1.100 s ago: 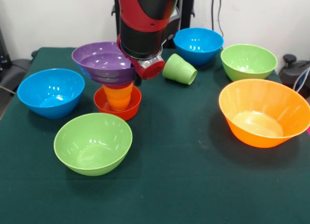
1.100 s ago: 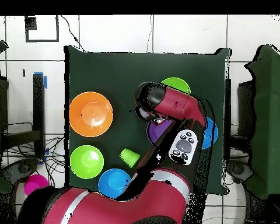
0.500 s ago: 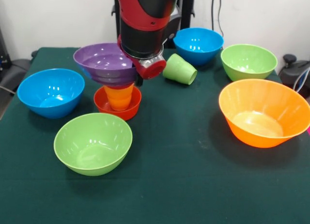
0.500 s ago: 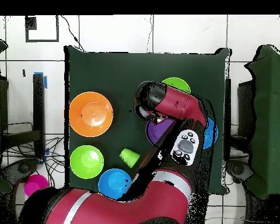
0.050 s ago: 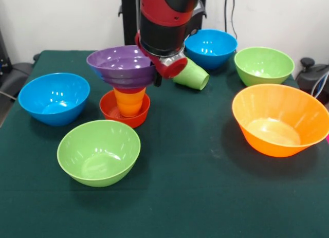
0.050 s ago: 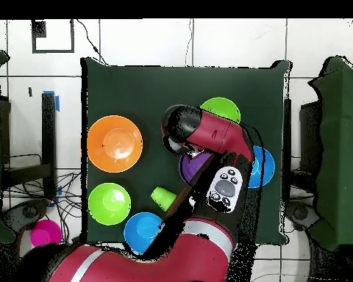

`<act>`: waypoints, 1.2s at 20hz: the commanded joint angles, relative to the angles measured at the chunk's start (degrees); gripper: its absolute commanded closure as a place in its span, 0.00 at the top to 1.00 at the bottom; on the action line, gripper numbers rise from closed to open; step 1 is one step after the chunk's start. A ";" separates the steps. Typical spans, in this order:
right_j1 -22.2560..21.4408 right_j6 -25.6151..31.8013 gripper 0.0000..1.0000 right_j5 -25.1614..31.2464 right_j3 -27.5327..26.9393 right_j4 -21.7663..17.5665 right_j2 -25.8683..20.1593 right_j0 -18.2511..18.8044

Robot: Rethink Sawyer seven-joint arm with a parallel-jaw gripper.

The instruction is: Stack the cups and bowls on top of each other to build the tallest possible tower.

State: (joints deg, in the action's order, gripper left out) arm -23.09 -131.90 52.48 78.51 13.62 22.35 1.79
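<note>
**A:** Tower first, since your next move turns on it. Front view: a small red-orange bowl sits on the green table, an orange cup stands upright in it, and a shallow purple bowl rides on top, tilted and set off toward nine o'clock of the cup.

**B:** Where does the pincer sit against that?

**A:** The arm's head comes down from twelve o'clock and hangs just at three o'clock of the purple bowl, at its rim. The pincer is clamped on the rim; the head hides most of it in both views.

**B:** What stands around it?

**A:** The light green cup lies on its side just behind the head, long axis running from about ten to four o'clock, mouth toward four. At nine o'clock of the tower, a blue bowl. At six, a light green bowl. Toward three, well apart, the largest orange bowl. At the back, a second blue bowl and a second light green bowl.

**B:** Risk?

**A:** In my judgement the purple bowl looks off centre, so drawing away sideways could tip it. The tipped cup is near enough to be nudged.
</note>
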 commanded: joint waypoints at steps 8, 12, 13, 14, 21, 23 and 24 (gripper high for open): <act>-2.75 -1.70 0.00 12.23 5.95 -5.30 -2.16 -2.76; -4.11 -0.24 0.00 14.56 5.69 -7.52 -0.28 -2.48; -4.46 -0.05 0.00 14.92 5.53 -8.20 0.30 -2.47; -4.68 0.22 0.00 15.20 5.07 -8.97 0.94 -2.24; -7.65 2.06 0.00 19.10 2.81 -13.59 3.92 -0.97; -8.70 2.25 0.00 20.74 2.25 -14.59 4.67 -1.06; -9.23 2.32 0.00 21.63 1.87 -15.10 5.09 -1.14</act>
State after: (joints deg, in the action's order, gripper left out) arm -29.52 -131.90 66.98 81.31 4.64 28.25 -0.08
